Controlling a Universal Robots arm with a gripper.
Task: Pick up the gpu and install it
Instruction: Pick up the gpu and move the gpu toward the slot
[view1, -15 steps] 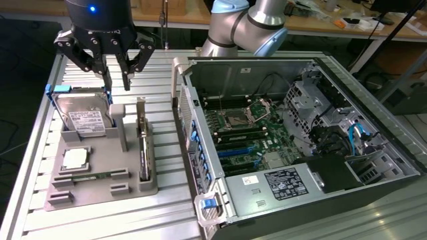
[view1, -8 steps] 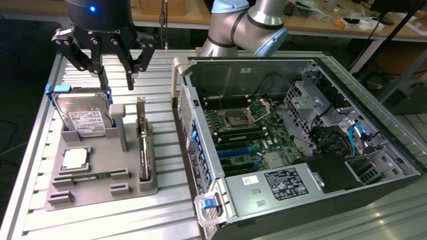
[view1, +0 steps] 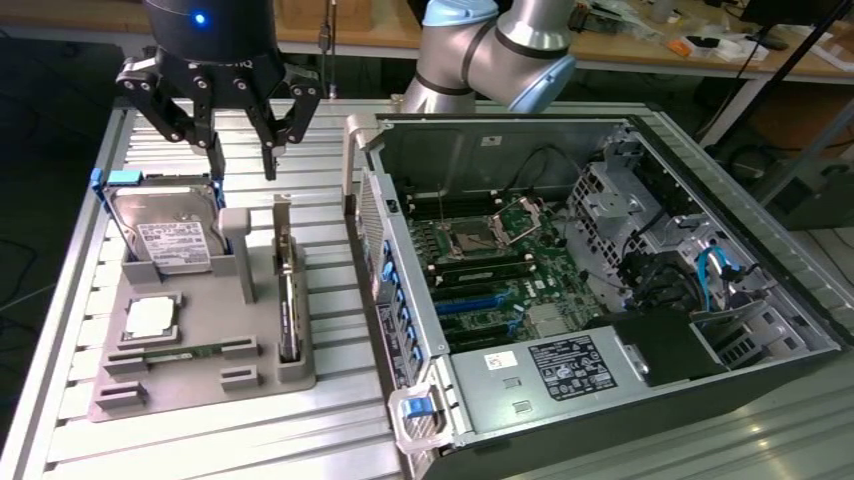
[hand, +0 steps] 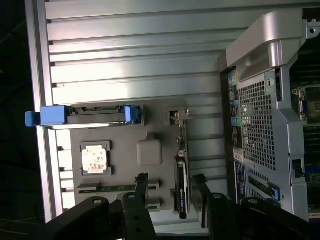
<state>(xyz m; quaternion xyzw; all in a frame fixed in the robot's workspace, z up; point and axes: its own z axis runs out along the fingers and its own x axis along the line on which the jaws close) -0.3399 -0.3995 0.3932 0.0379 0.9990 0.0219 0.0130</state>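
gripper (view1: 243, 155): upper left, jaws wide, empty
gpu (view1: 284, 300): on edge in grey holder (view1: 200, 385), left centre
handling: probably light, stiff, fragile; pinch flat faces near top edge

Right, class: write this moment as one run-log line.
fingers: open, empty, above gray holder | gpu: upright in holder slot, untouched | computer case: side open

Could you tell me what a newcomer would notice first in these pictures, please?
The open computer case with its exposed motherboard dominates the exterior view's right. On that view's left, the gripper hangs open above a grey tray, where the gpu stands on edge near the blue-framed hard drive.
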